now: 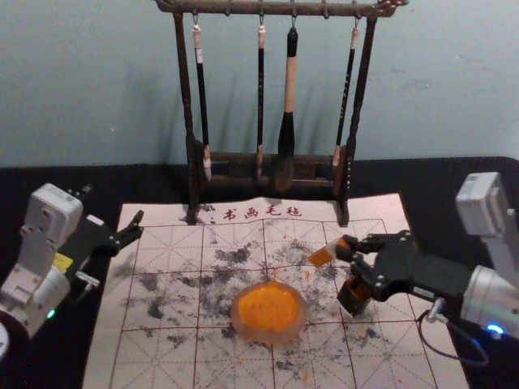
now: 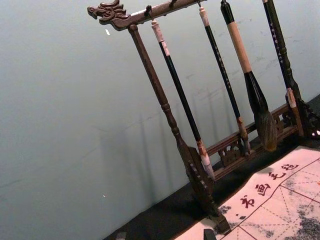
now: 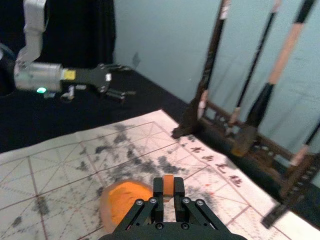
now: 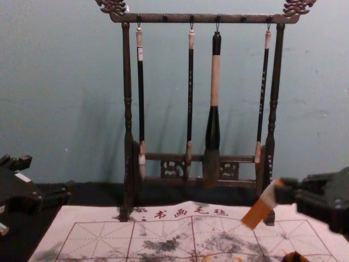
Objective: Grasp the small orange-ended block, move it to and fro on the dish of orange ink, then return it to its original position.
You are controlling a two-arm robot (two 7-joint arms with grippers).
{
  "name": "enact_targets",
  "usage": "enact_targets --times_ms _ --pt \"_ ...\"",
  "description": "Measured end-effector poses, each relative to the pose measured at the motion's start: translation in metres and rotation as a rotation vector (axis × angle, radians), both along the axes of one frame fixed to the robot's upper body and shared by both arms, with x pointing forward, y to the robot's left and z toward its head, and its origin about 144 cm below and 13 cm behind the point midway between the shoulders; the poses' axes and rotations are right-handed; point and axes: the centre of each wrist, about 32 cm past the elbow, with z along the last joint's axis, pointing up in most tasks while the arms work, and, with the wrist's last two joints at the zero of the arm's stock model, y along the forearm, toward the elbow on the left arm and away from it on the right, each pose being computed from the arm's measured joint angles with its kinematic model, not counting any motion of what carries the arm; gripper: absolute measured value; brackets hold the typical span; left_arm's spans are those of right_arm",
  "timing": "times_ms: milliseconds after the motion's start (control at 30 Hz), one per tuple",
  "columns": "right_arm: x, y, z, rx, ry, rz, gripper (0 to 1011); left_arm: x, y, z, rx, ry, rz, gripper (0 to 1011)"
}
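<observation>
In the head view, the right gripper is to the right of the round dish of orange ink, up over the white mat. It is pinching the small block, and the block's orange end pokes out toward the dish's side of the mat. A little dark box with some orange in it sits near the gripper. The left gripper is parked on the left, by the mat's edge, and its fingers are spread apart. Behind, four brushes hang from a dark wooden rack. In the left wrist view, the tips of the left gripper are wide apart with no block between them, and the rack stands past them. In the right wrist view, the block is squeezed between the two black fingers, with the ink dish beside them. In the chest view, the block leans, with its orange end low and its pale part higher, by the right gripper. The left gripper is at the left edge.
</observation>
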Motion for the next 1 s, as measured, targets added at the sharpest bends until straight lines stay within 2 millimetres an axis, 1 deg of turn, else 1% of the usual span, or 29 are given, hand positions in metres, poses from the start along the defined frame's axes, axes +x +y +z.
enact_targets --times_ms 300,633,1000 --pt "0.009 0.016 0.000 -0.075 0.016 0.097 90 0.000 0.000 0.000 0.000 0.000 0.000 1001" --pt "0.013 0.025 0.002 -0.159 0.032 0.173 91 0.000 0.000 0.000 0.000 0.000 0.000 1001" --pt "0.017 0.033 -0.001 -0.236 0.032 0.214 90 0.000 0.000 0.000 0.000 0.000 0.000 1001"
